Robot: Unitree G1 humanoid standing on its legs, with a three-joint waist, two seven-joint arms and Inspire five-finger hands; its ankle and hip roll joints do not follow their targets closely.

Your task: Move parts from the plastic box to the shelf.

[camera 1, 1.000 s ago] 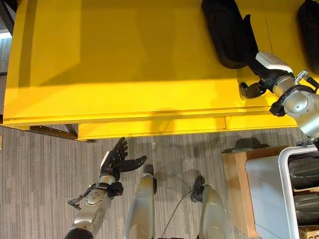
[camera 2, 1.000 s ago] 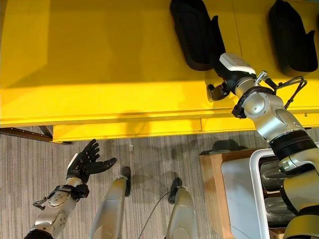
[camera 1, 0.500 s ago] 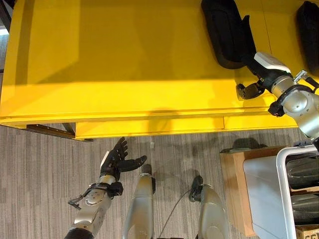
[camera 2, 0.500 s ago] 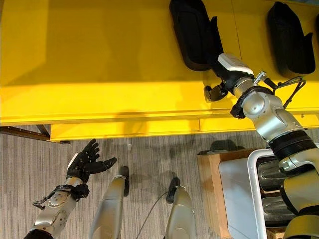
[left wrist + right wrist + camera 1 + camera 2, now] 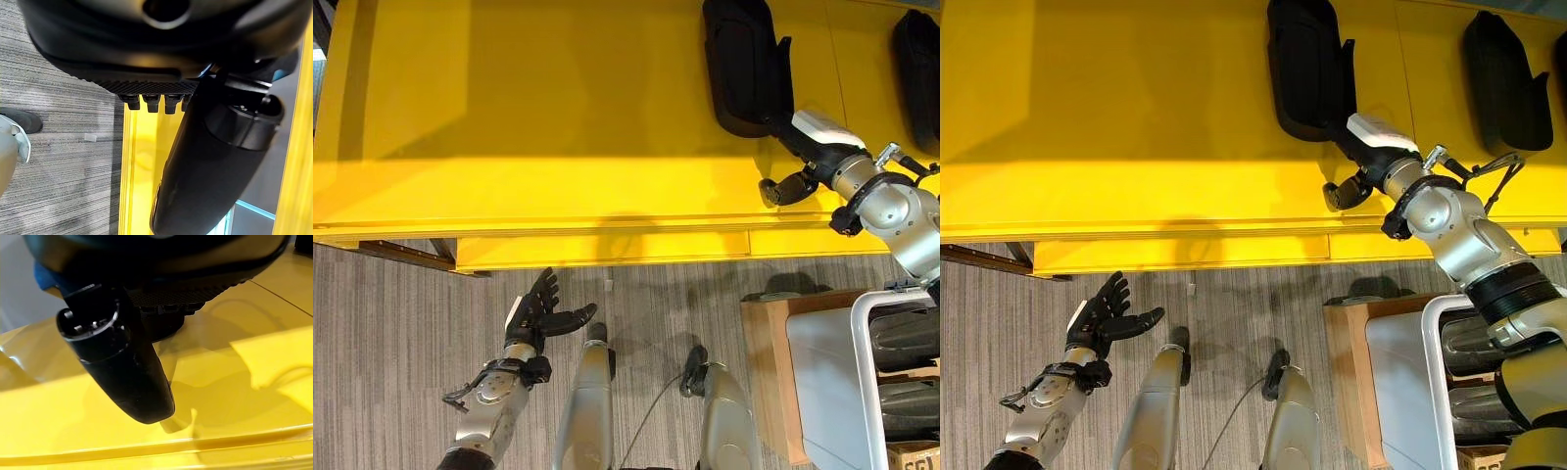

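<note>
The right hand sits in the upper right of the eye views, on the yellow shelf. Its fingers reach over the near end of a long black part, so they are hard to make out there. I cannot tell if they are spread or holding on. Its thumb sticks out to the side, off the part, over the yellow top. In the right wrist view the thumb hangs over the shiny shelf, and the fingers are cut off by the dark bulk of the hand.

The black part lies flat at the top of the shelf, and its far end is cut off by the frame edge. A second black part lies further right, well apart from the hand.

At the lower right, a white plastic box stands on a wooden stand. Dark parts show inside it, but the frame edge cuts them off.

The left hand hangs at the lower left over the grey floor, fingers spread wide, holding nothing. The left wrist view shows its thumb beside the shelf's yellow edge.
</note>
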